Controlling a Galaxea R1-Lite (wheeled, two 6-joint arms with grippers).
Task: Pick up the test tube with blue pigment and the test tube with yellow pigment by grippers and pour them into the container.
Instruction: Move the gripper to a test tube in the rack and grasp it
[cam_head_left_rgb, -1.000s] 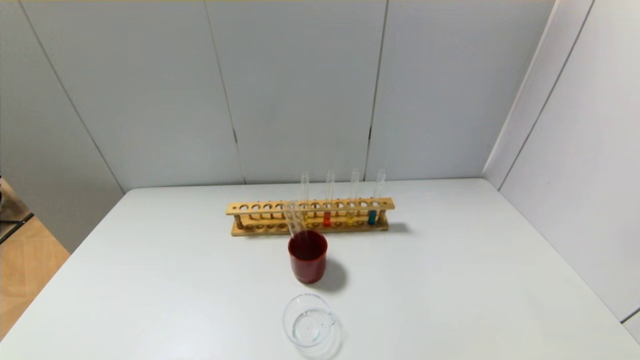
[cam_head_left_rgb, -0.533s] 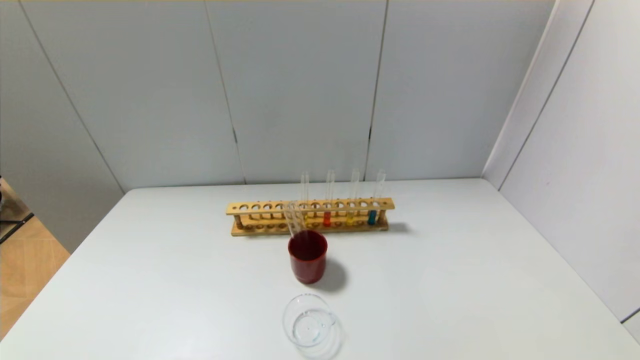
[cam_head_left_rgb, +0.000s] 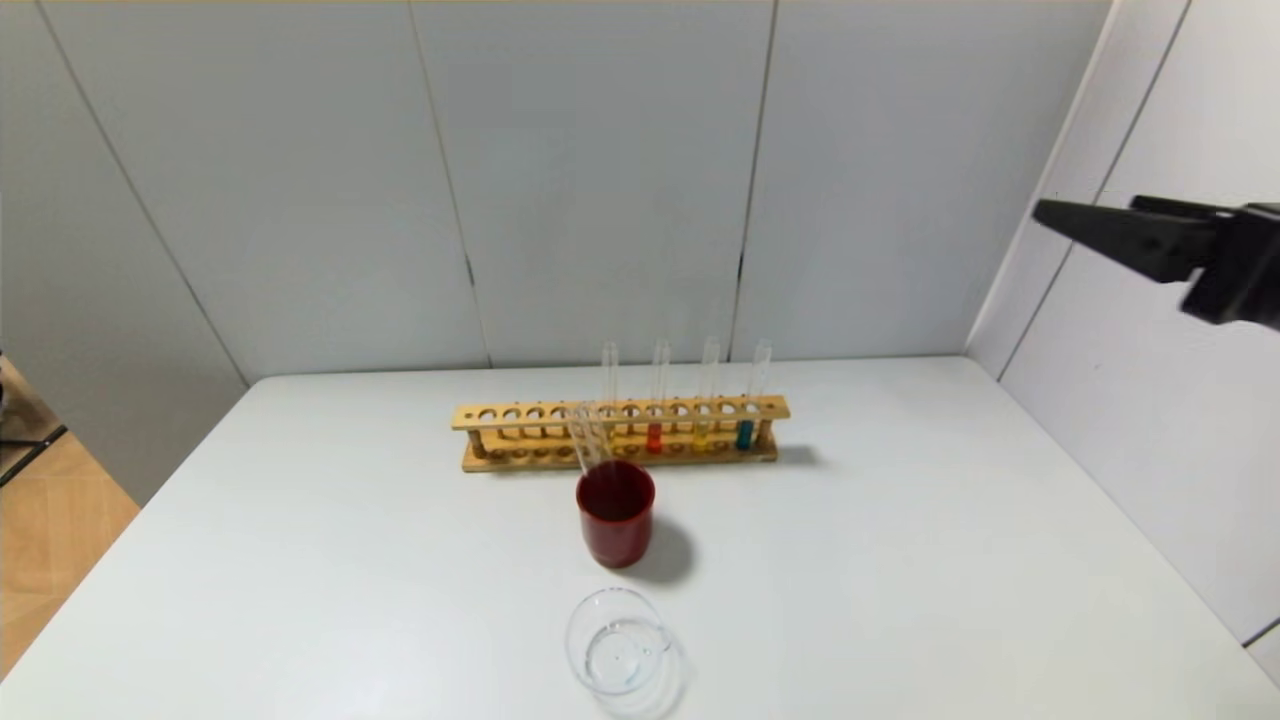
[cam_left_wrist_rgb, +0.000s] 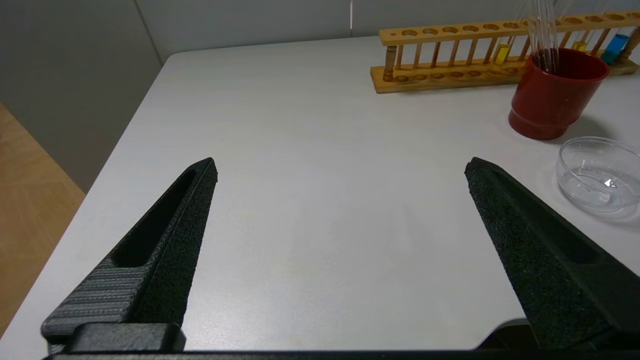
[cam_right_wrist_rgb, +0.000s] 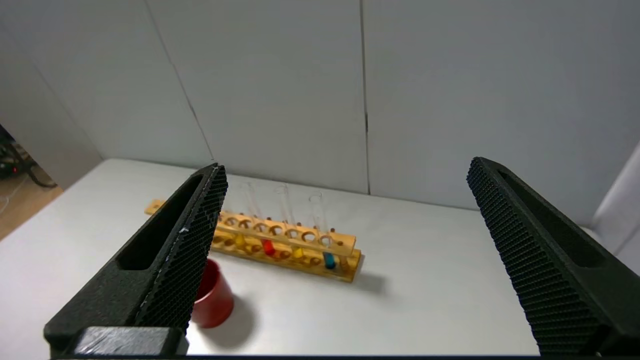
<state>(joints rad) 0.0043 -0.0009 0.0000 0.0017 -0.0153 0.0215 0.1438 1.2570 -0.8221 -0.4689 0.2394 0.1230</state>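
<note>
While the slender clear glass test tube with blue pigment (cam_head_left_rgb: 745, 432) and the one with yellow pigment (cam_head_left_rgb: 700, 436) stand upright in the long wooden rack (cam_head_left_rgb: 520, 416) at the centre of the head view, presumably so nothing spills, the right tool (cam_head_left_rgb: 1085, 222) hangs high at the upper right, jaws wide and empty. The left tool (cam_left_wrist_rgb: 340, 170), seen only in its wrist view, hovers well above the white desk (cam_head_left_rgb: 950, 560), equally wide and empty. The low clear glass container (cam_head_left_rgb: 618, 654) sits at the lower centre, in front of a dark red cup (cam_head_left_rgb: 615, 525), within easy pouring reach
</note>
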